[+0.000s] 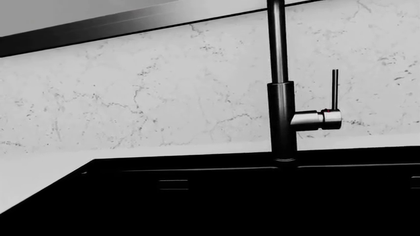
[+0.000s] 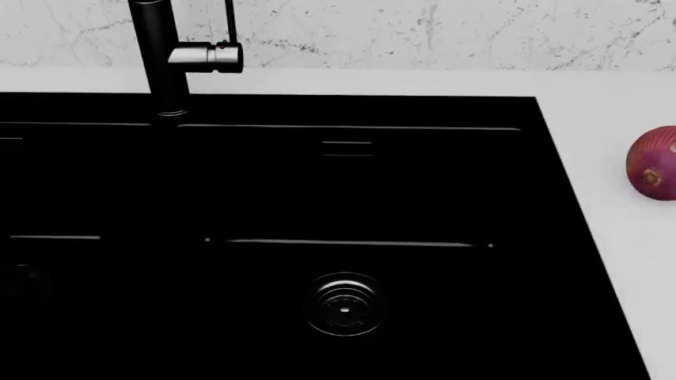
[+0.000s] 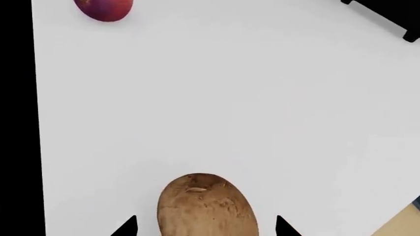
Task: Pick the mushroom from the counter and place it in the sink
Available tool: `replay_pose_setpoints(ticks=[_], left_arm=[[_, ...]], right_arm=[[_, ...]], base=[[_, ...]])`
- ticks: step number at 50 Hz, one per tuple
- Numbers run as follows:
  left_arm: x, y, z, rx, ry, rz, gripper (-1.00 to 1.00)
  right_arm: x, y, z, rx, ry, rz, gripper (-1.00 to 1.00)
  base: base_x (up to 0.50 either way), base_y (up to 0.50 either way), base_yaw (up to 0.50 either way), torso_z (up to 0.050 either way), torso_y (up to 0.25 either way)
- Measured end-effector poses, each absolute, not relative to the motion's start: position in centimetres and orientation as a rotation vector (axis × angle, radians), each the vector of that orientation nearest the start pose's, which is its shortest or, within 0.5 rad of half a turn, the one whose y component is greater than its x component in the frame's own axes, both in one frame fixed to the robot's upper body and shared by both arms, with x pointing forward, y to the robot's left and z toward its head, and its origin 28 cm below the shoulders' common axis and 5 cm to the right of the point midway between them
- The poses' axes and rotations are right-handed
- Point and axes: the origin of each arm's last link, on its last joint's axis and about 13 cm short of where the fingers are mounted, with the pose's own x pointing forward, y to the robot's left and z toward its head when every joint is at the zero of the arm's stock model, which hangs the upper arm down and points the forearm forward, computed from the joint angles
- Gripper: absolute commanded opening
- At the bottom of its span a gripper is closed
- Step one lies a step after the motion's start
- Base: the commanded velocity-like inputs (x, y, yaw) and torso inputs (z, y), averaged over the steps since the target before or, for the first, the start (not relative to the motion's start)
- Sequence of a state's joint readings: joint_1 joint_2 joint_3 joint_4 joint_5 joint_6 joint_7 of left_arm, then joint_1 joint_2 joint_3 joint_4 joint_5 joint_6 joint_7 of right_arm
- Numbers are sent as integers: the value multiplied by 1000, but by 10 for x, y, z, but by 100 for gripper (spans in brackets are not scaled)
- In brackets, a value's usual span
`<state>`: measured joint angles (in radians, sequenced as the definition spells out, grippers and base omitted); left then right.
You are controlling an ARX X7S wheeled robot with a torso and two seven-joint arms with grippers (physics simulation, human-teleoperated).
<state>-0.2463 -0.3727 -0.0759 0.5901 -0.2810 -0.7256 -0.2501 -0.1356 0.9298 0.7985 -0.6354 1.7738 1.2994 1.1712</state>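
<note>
The mushroom (image 3: 206, 206), tan-brown with a speckled cap, lies on the white counter (image 3: 229, 98) in the right wrist view. My right gripper (image 3: 205, 227) is open around it, with a black fingertip (image 3: 128, 227) on either side and a gap to the cap on both. The black sink (image 2: 349, 198) fills most of the head view, its round drain (image 2: 346, 305) near the middle. Neither arm shows in the head view. The left wrist view looks over the sink (image 1: 229, 196) at the faucet (image 1: 281, 98); no left fingers stand out against the black.
A purple-red onion (image 2: 655, 164) sits on the counter right of the sink, also in the right wrist view (image 3: 104, 9). The black faucet (image 2: 158, 55) with a silver handle stands at the sink's back left. Marble backsplash (image 1: 131, 98) runs behind. The sink's black edge (image 3: 16, 123) borders the counter.
</note>
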Motion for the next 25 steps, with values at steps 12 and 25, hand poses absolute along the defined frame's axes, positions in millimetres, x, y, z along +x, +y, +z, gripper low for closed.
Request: replay_pose_setpoints(ticks=[12,25], left_arm=[[228,272,154,140,-123,195,100],[226,273,155,140,-124,196,100]], right_arm=[[124,-238,192,-104,559,-518,100],[127,-241,186,-104,581,-531,100]], base=[[0,0,0,0,0],[0,0,0,0,0]])
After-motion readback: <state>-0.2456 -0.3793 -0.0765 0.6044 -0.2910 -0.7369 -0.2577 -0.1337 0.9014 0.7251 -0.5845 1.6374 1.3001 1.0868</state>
